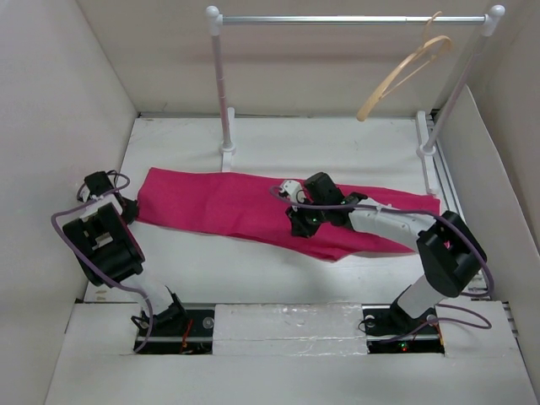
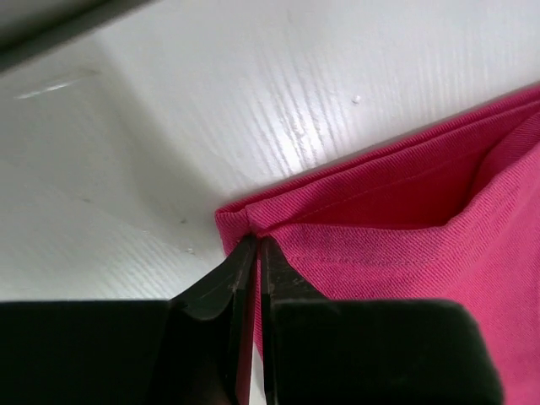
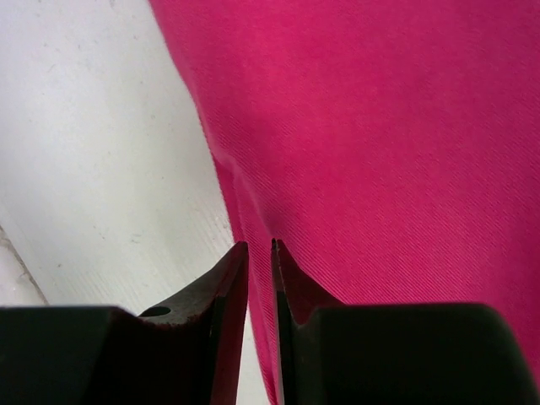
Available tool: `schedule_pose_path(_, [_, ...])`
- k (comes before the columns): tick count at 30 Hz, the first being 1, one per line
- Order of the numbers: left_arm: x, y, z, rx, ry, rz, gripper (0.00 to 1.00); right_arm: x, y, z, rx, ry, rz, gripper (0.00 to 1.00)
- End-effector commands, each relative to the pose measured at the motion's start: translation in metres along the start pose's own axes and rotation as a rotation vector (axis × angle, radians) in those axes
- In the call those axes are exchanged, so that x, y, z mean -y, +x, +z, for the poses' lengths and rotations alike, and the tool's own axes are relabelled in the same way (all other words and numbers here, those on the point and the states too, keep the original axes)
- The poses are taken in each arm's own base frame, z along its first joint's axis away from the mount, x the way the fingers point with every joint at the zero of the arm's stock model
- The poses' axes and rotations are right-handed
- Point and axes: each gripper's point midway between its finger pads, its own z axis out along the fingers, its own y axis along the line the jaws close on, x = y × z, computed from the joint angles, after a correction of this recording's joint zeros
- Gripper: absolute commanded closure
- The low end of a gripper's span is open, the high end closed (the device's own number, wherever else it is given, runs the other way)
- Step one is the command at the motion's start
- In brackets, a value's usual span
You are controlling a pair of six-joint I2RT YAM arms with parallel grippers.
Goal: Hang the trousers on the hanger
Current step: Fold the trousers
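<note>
Trousers: lying flat and lengthwise across the table, in layers, not on the hanger

Hanger: hanging by its hook from the rail at the far right, tilted, well apart from the cloth and untouched

Left gripper: jaws fully closed, pinching the corner of the cloth at its left end, with the stitched hem between the tips. The grip sits at the very edge, presumably so that this end can be lifted clear of the table

Right gripper: jaws narrow and empty, above the near edge of the cloth about midway along its length

Assessment: with only the left hold, the cloth cannot yet be raised as a span, ready to drape over the hanger

Risk: the shallow left pinch may slip under the cloth's weight
</note>
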Motion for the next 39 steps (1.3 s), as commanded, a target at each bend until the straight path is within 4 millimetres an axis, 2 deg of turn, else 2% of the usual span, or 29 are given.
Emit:
schedule_pose_path(1, [-0.026,-0.019,-0.008,0.072,-0.149,0.057,1.00,0.011,-0.031,-0.022,0.087,0.037,-0.034,0.77])
schedule_pose_path(3, [-0.030,-0.030,-0.014,0.117,-0.184,0.068,1.00,0.018,-0.031,-0.029,0.092,0.053,-0.022,0.75])
schedule_pose_path(7, [-0.052,-0.047,-0.030,0.175,-0.269,0.015,1.00,0.026,-0.030,-0.039,0.107,0.073,-0.011,0.72])
schedule_pose_path(11, [-0.051,-0.058,-0.052,0.251,-0.269,-0.036,1.00,0.039,-0.024,-0.051,0.113,0.115,0.018,0.66])
schedule_pose_path(12, [-0.046,-0.063,-0.060,0.271,-0.244,-0.040,1.00,0.040,-0.018,-0.054,0.104,0.122,0.032,0.63])
schedule_pose_path(13, [-0.031,-0.061,-0.063,0.271,-0.204,-0.005,0.96,0.044,-0.017,-0.059,0.109,0.135,0.040,0.61])
schedule_pose_path(14, [-0.024,-0.059,-0.067,0.270,-0.192,0.012,0.89,0.052,-0.014,-0.065,0.110,0.157,0.064,0.56])
schedule_pose_path(15, [-0.008,-0.066,-0.079,0.299,-0.159,0.030,0.75,0.054,-0.013,-0.075,0.118,0.174,0.078,0.55])
schedule_pose_path(16, [0.004,-0.066,-0.087,0.317,-0.132,0.056,0.69,0.058,-0.011,-0.082,0.121,0.197,0.106,0.52])
schedule_pose_path(17, [0.023,-0.059,-0.096,0.336,-0.099,0.105,0.58,0.067,-0.008,-0.092,0.130,0.226,0.141,0.49])
schedule_pose_path(18, [0.044,-0.064,-0.116,0.387,-0.043,0.134,0.47,0.069,-0.007,-0.105,0.144,0.247,0.165,0.48])
schedule_pose_path(19, [0.060,-0.061,-0.127,0.413,-0.008,0.193,0.46,0.073,-0.003,-0.112,0.157,0.264,0.212,0.47])
schedule_pose_path(20, [0.091,-0.038,-0.139,0.417,0.049,0.290,0.46,0.078,-0.001,-0.120,0.173,0.284,0.240,0.46])
schedule_pose_path(21, [0.111,-0.029,-0.152,0.437,0.088,0.336,0.47,0.090,0.004,-0.134,0.199,0.328,0.289,0.44])
schedule_pose_path(22, [0.120,-0.010,-0.156,0.422,0.095,0.385,0.48,0.095,0.007,-0.147,0.232,0.367,0.329,0.43])
schedule_pose_path(23, [0.144,0.024,-0.164,0.395,0.158,0.465,0.48,0.102,0.011,-0.156,0.248,0.394,0.361,0.42])
schedule_pose_path(24, [0.152,0.045,-0.161,0.357,0.184,0.509,0.48,0.120,0.021,-0.171,0.274,0.450,0.423,0.41])
schedule_pose_path(25, [0.164,0.090,-0.153,0.236,0.261,0.531,0.49,0.133,0.033,-0.187,0.319,0.494,0.495,0.39])
schedule_pose_path(26, [0.160,0.100,-0.149,0.218,0.255,0.552,0.49,0.133,0.034,-0.188,0.319,0.494,0.496,0.39])
schedule_pose_path(27, [0.168,0.114,-0.145,0.181,0.309,0.549,0.50,0.149,0.046,-0.203,0.345,0.540,0.557,0.39])
schedule_pose_path(28, [0.170,0.135,-0.141,0.092,0.363,0.531,0.50,0.155,0.058,-0.207,0.347,0.563,0.591,0.36])
schedule_pose_path(29, [0.161,0.150,-0.128,0.042,0.357,0.531,0.50,0.165,0.061,-0.214,0.384,0.584,0.634,0.36])
schedule_pose_path(30, [0.166,0.156,-0.125,0.027,0.390,0.520,0.50,0.180,0.075,-0.231,0.409,0.622,0.696,0.36])
schedule_pose_path(31, [0.164,0.164,-0.121,-0.007,0.400,0.519,0.50,0.189,0.084,-0.236,0.405,0.636,0.737,0.35])
schedule_pose_path(33, [0.158,0.173,-0.111,-0.038,0.383,0.520,0.51,0.211,0.089,-0.252,0.450,0.697,0.779,0.36])
schedule_pose_path(35, [0.150,0.169,-0.104,-0.011,0.340,0.509,0.53,0.240,0.098,-0.270,0.489,0.727,0.828,0.38])
schedule_pose_path(37, [0.144,0.161,-0.098,0.039,0.310,0.501,0.54,0.267,0.115,-0.286,0.472,0.815,0.881,0.39])
schedule_pose_path(38, [0.139,0.161,-0.095,0.047,0.289,0.495,0.53,0.273,0.124,-0.289,0.439,0.817,0.923,0.39])
schedule_pose_path(39, [0.135,0.154,-0.092,0.058,0.270,0.461,0.54,0.291,0.130,-0.298,0.431,0.862,0.941,0.39])
